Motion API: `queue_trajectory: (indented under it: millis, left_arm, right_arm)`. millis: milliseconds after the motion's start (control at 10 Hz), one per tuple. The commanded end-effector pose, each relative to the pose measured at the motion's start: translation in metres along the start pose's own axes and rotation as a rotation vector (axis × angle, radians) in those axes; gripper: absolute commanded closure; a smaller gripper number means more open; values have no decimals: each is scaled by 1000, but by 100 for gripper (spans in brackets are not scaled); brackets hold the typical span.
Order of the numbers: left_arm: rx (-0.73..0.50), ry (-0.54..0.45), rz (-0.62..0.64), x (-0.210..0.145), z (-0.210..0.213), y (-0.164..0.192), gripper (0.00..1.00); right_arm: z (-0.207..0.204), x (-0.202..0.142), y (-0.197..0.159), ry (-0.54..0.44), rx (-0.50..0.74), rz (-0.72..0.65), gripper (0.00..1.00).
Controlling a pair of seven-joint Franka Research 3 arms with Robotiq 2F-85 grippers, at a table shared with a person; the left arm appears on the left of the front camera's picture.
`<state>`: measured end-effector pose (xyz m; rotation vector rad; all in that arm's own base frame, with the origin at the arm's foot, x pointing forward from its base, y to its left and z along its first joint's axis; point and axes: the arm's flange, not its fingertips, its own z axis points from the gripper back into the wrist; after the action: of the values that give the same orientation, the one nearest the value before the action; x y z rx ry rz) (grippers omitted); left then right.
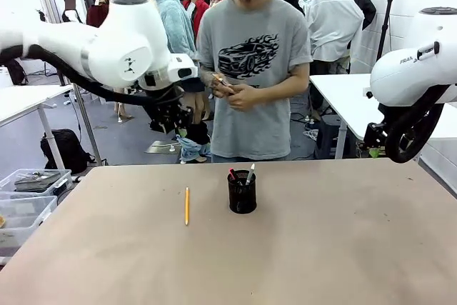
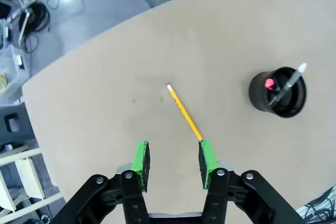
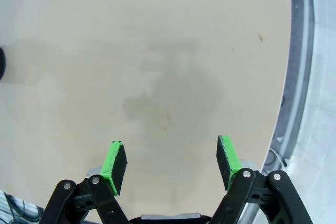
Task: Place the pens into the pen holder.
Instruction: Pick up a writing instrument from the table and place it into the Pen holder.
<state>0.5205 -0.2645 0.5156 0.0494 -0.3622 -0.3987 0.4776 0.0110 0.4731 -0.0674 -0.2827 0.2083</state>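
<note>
Left wrist view is giving us the left gripper (image 2: 174, 149) hanging above the table (image 2: 105, 103), its green pads (image 2: 142, 161) standing about half apart and gripping nothing; we are seeing bare tabletop between them. Beyond the pads the yellow pencil (image 2: 184, 111) is lying flat on the table, slim and straight, its near end running up to one pad in the picture, though the front view is showing that gripper up in the air, clear of it. The holder (image 2: 260, 95), a black mesh cylinder, is standing upright well to one side of the pencil, and a red-ended pen (image 2: 270, 83) and a white pen (image 2: 291, 80) are leaning inside it. In the right wrist view the right gripper (image 3: 170, 148) is spreading wide over smooth tan tabletop, holding nothing.
</note>
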Motion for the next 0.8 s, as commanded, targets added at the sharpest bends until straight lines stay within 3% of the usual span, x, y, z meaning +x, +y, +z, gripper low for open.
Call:
queue_trajectory:
  millis: [0,300,700]
  left_arm:
    - [-11,75,44,0,-41,17,49]
    - [23,131,92,-4,-82,-5,49]
    - [-109,191,161,-15,-132,-7,49]
  right_arm:
    - [-1,-2,2,10,-30,-6,14]
    - [-1,-2,2,10,-30,-6,14]
    - [-1,-2,2,10,-30,-6,14]
